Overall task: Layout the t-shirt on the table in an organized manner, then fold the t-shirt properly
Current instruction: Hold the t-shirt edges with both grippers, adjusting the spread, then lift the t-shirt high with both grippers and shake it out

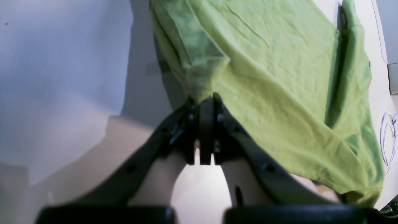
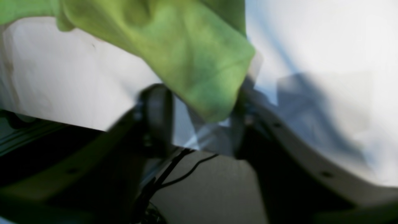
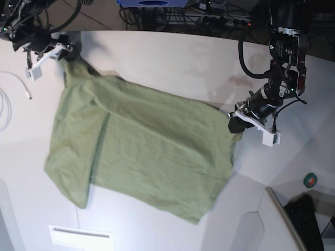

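Here the soft olive-green t-shirt [image 3: 141, 151] lies stretched from ten to four o'clock on the big white table [image 3: 172, 57], the left gripper [image 1: 202, 102] pinched tight on one corner, the right gripper [image 2: 199, 115] half open around the other.

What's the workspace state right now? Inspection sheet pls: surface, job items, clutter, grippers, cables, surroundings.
Surface: white table, mostly bare.
Job's things: t-shirt spread but wrinkled, one side folded over itself.
Clutter: small round green-and-red object on the table, besides the cable.
Grippers: left gripper shut on a t-shirt corner; right gripper jaws apart, a cloth corner between them, grip unclear.
Cables: white cable lying at the table edge near the right arm.
Surroundings: keyboard beyond the table corner; dark equipment along the far edge.
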